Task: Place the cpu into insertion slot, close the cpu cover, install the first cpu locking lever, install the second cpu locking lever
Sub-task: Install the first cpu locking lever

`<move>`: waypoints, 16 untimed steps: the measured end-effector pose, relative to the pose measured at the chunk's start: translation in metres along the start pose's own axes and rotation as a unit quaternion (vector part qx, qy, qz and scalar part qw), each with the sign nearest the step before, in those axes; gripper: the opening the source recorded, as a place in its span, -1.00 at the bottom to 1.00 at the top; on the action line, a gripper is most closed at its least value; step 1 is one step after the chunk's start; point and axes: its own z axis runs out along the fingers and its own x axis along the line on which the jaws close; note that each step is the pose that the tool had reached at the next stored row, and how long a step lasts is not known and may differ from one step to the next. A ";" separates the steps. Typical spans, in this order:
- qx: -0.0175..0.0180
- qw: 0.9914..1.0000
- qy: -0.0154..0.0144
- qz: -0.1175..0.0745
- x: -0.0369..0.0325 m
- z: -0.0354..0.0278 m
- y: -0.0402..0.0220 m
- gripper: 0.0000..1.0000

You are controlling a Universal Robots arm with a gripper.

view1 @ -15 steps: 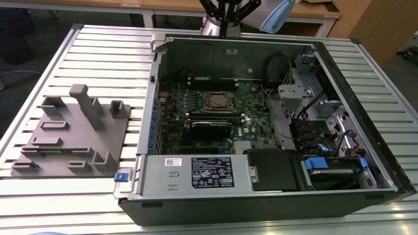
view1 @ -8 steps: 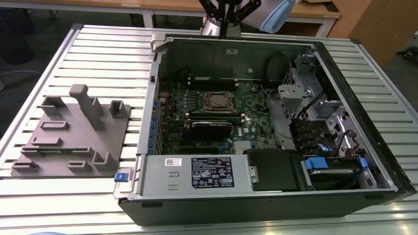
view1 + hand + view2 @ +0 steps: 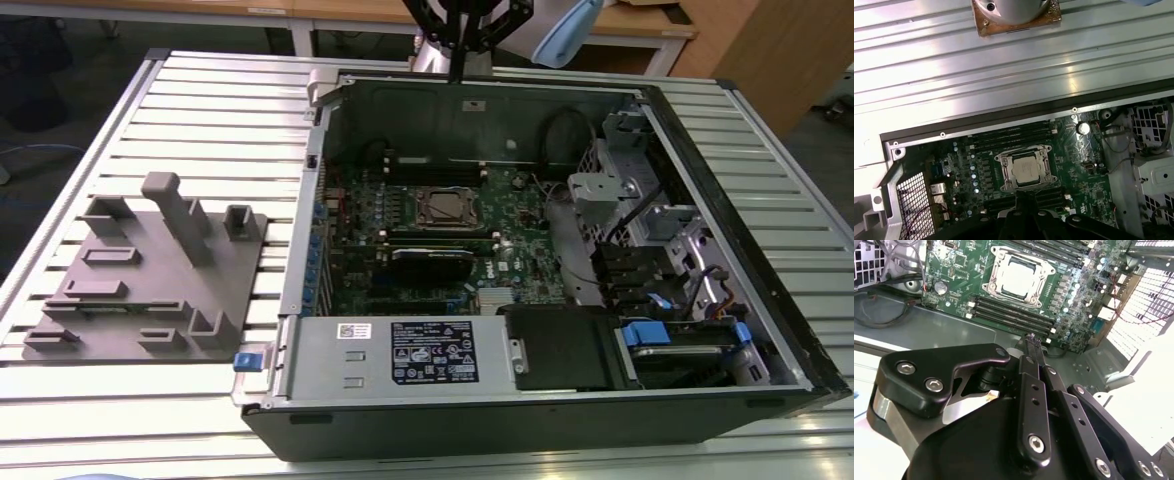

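Observation:
The cpu (image 3: pixel 1016 276) shows its dull silver top in the insertion slot (image 3: pixel 447 208) on the green board inside the open computer case. The cpu cover (image 3: pixel 995 271) lies flat on it as a silvery frame, with the chip showing through its window. In the first wrist view the cpu (image 3: pixel 1025 169) sits in the same frame (image 3: pixel 1004 167). My gripper (image 3: pixel 461 70) hangs above the case's far wall, well clear of the socket. Its black fingers meet at the tip (image 3: pixel 1031 340) with nothing between them.
A grey fixture plate (image 3: pixel 147 280) with upright blocks lies on the ribbed metal table (image 3: pixel 214 110) at the exterior view's left. Black memory slots (image 3: pixel 1014 310) flank the socket. A labelled power-supply box (image 3: pixel 400 352) and drive cages (image 3: pixel 667 250) stand in the case.

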 end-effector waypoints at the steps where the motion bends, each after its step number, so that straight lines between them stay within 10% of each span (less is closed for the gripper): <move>1: 0.000 1.000 0.000 0.000 0.0000 0.0000 0.0000 -0.80; 16: -0.004 1.000 -0.004 0.000 -0.0005 0.0047 -0.0026 -0.80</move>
